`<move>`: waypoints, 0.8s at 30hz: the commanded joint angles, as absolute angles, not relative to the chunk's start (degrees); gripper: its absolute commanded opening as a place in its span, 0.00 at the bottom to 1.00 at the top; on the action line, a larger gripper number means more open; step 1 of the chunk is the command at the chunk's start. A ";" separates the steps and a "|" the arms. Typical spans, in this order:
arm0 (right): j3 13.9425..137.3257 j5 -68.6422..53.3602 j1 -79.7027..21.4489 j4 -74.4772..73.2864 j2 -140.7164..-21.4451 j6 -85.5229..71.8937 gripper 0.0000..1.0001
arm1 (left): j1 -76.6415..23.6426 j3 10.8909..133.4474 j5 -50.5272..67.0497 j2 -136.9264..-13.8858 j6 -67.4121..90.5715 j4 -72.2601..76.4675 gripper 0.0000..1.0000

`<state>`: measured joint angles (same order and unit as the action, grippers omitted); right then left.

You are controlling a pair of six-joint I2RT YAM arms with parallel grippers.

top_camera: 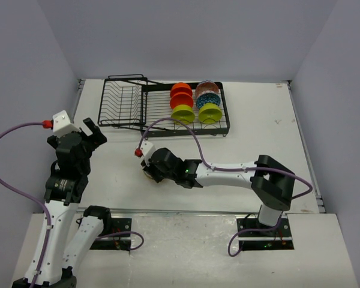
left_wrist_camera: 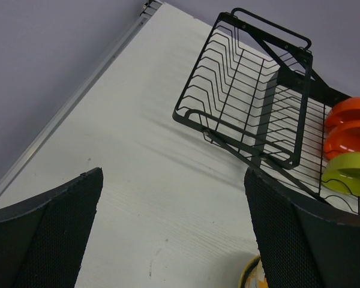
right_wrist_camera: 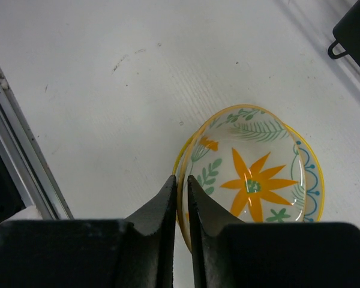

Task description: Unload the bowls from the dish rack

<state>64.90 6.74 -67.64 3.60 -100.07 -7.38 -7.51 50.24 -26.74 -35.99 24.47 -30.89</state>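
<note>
Noting white counter (top_camera: pixel 258 132) carrying black wire dish rack (top_camera: pixel 123 99) at far side. Counting orange-red, lime green and blue speckled bowls (top_camera: pixel 183 113) standing on edge in its right section. Finding floral bowl (right_wrist_camera: pixel 258 180) held over another patterned bowl, well apart from rack, right claw (right_wrist_camera: pixel 180 186) pinching its near rim. Judging it rigid, glazed, slippery, breakable; advising rim grips. Recording left claw (left_wrist_camera: pixel 173 174) gaping wide, empty.
</note>
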 commanded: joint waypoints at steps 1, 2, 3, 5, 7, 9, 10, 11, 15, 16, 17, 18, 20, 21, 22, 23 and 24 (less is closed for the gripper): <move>67.41 10.54 -68.29 1.59 -102.38 -5.80 0.11 | -6.86 49.92 -26.28 -35.95 24.26 -28.56 1.00; 67.67 11.33 -68.47 1.15 -102.83 -5.80 0.10 | -6.86 49.92 -26.28 -36.03 24.26 -28.48 1.00; 68.46 12.90 -68.73 0.19 -103.44 -5.80 0.05 | -6.86 49.92 -26.19 -36.04 24.26 -28.48 1.00; 69.86 14.23 -69.08 -1.65 -104.93 -5.45 0.04 | -6.86 49.92 -26.02 -36.12 24.26 -28.39 1.00; 70.40 15.64 -69.78 -2.98 -105.64 -4.84 0.04 | -6.86 49.92 -26.02 -36.12 24.17 -28.39 1.00; 70.66 16.52 -70.57 -3.43 -106.00 -4.66 0.04 | -6.86 49.92 -25.93 -36.04 24.17 -28.39 1.00; 70.58 16.87 -70.84 -3.34 -106.00 -4.48 0.05 | -6.86 49.92 -25.93 -36.04 24.17 -28.48 1.00; 70.58 16.87 -70.84 -3.34 -105.91 -4.57 0.06 | -6.86 49.83 -25.93 -36.04 24.17 -28.39 1.00; 71.01 16.96 -70.84 -3.78 -106.96 -4.39 0.18 | -6.86 49.83 -25.75 -36.12 24.08 -28.39 1.00; 71.10 17.14 -70.84 -3.95 -107.31 -4.48 0.18 | -6.86 49.83 -25.75 -36.21 24.08 -28.39 1.00; 71.36 17.14 -70.93 -4.30 -107.84 -4.66 0.18 | -6.86 49.83 -25.66 -36.12 24.08 -28.39 1.00; 71.54 17.23 -70.84 -4.48 -108.10 -4.83 0.18 | -6.86 49.75 -25.66 -36.04 24.08 -28.30 1.00; 71.81 17.05 -70.93 -4.75 -108.54 -5.01 0.17 | -6.86 49.75 -25.49 -36.12 23.99 -28.30 1.00; 71.89 16.88 -70.84 -4.75 -108.98 -5.27 0.17 | -6.86 49.83 -25.49 -36.12 23.99 -28.21 1.00; 71.89 16.96 -70.84 -4.66 -109.16 -5.45 0.17 | -6.86 49.83 -25.49 -36.12 23.99 -28.30 1.00; 71.72 17.05 -70.84 -4.48 -109.16 -5.80 0.17 | -6.86 49.83 -25.49 -36.12 23.99 -28.30 1.00; 71.46 16.88 -70.93 -4.05 -108.64 -6.15 0.17 | -6.86 49.75 -25.49 -36.04 23.99 -28.30 1.00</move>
<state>70.17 15.59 -70.61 -3.22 -108.14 -5.15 -7.51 49.95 -25.80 -36.10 24.47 -30.85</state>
